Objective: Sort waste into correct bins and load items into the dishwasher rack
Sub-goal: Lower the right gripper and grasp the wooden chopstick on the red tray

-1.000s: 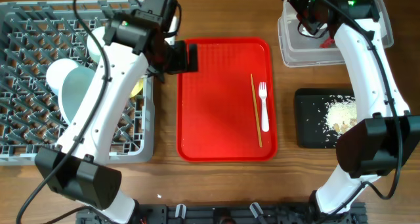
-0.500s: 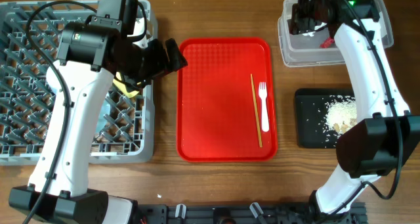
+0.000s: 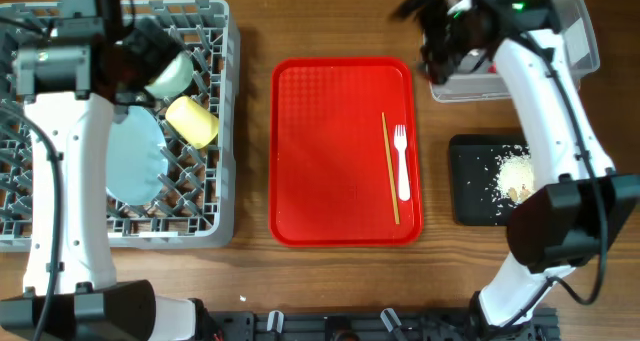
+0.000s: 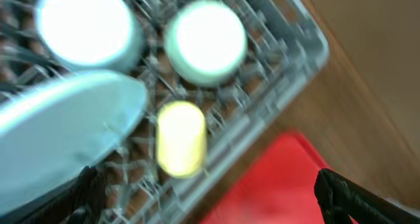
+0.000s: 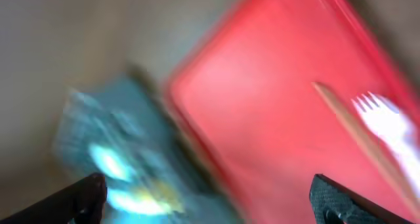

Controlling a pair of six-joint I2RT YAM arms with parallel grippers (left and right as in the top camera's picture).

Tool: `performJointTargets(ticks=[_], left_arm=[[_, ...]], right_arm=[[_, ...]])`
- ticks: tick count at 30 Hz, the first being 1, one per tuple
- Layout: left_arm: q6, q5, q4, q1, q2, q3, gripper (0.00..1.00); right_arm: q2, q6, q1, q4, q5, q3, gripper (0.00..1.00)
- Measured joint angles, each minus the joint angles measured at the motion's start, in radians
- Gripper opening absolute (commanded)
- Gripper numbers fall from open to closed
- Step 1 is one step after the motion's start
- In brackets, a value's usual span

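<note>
Since the earlier frame, the left arm has drawn back to the far left and the right arm has swung left off the clear tub [image 3: 462, 86].

- Left claw [image 4: 210, 204]: wide, holding nothing, over the dishwasher rack [image 3: 150, 241].
- Right claw [image 5: 210, 207]: wide, holding nothing.
- In rack: yellow cup [image 3: 192, 121], pale-blue plate [image 3: 133, 161], pale green saucer [image 3: 170, 74].
- On red tray [image 3: 330, 151], right side: fork [image 3: 402, 166] beside chopsticks [image 3: 390, 171].
- Black tray [image 3: 470, 203], right: rice scraps [image 3: 516, 176].

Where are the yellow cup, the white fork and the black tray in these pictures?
yellow cup [image 3: 192, 121]: overhead view, middle of its side.
white fork [image 3: 403, 179]: overhead view, on its handle.
black tray [image 3: 468, 191]: overhead view, bare left part of its floor.
</note>
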Motion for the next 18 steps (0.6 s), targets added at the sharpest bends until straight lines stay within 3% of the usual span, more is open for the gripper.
performJointTargets(ticks=[3, 8, 12, 15, 16, 17, 18], left_arm=[[-0.003, -0.047, 0.002, 0.05, 0.0, 0.0, 1.0], [-0.003, -0.074, 0.002, 0.076, 0.0, 0.0, 1.0], [-0.003, -0.077, 0.002, 0.076, 0.0, 0.0, 1.0], [-0.003, -0.077, 0.002, 0.076, 0.0, 0.0, 1.0], [-0.003, -0.077, 0.002, 0.076, 0.0, 0.0, 1.0], [-0.003, -0.077, 0.002, 0.076, 0.0, 0.0, 1.0], [-0.003, -0.077, 0.002, 0.076, 0.0, 0.0, 1.0]], right_arm=[[0.0, -0.158, 0.11, -0.174, 0.232, -0.012, 1.0], [0.0, -0.238, 0.234, -0.217, 0.451, -0.085, 1.0], [0.0, -0.301, 0.239, -0.208, 0.509, -0.151, 1.0], [0.0, -0.566, 0.235, -0.169, 0.405, -0.22, 1.0], [0.0, -0.626, 0.235, -0.163, 0.371, -0.239, 0.91], [0.0, -0.673, 0.235, -0.153, 0.343, -0.259, 0.68], [0.0, -0.71, 0.235, -0.129, 0.321, -0.285, 0.54]])
